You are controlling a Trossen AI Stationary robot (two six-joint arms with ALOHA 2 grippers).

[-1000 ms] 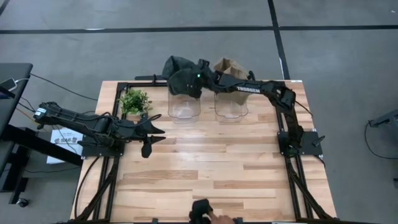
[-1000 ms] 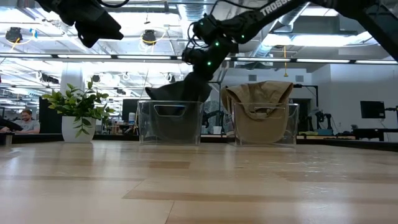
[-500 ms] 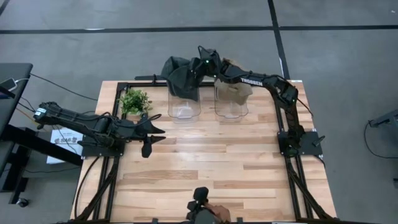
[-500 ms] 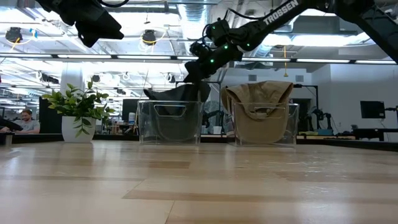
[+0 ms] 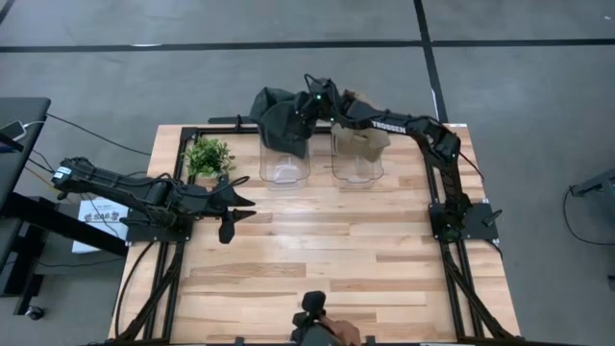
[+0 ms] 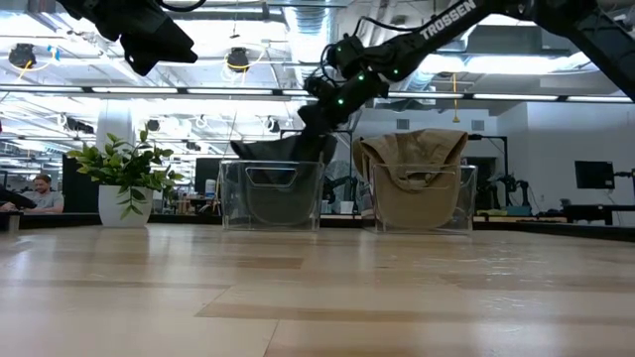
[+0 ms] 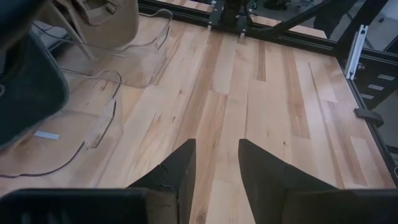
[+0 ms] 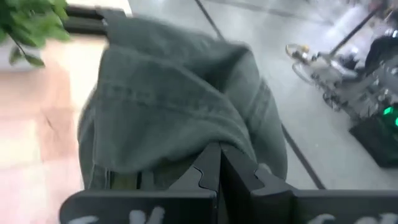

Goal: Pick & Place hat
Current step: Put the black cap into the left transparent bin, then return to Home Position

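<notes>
The dark green hat (image 5: 279, 113) (image 6: 283, 149) (image 8: 174, 106) hangs at the far side of the left clear bin (image 5: 285, 165) (image 6: 273, 193). My right gripper (image 5: 309, 104) (image 6: 319, 117) (image 8: 219, 155) is above that bin's far rim, shut on the hat. A tan hat (image 5: 361, 135) (image 6: 412, 164) sits in the right clear bin (image 5: 357, 168), draped over its rim. My left gripper (image 5: 238, 213) (image 7: 216, 149) waits open above the table's left part, away from both bins. My right gripper pinches a fold of the dark green hat's cloth (image 8: 208, 140) between its two fingers, slanting down from the right and far side. The hat hangs slack below the fingers. Its lower part (image 6: 278, 188) reaches down into the left clear bin.
A small potted plant (image 5: 208, 156) (image 6: 124, 169) stands left of the bins near the far edge. A person's hand with a dark object (image 5: 317, 332) shows at the table's near edge. Bare wood (image 5: 327, 240) lies between the bins and the near edge.
My right gripper has moved toward the table's far edge and risen a little, staying shut on the dark green hat. The hat has stayed in place at the left bin's far side.
</notes>
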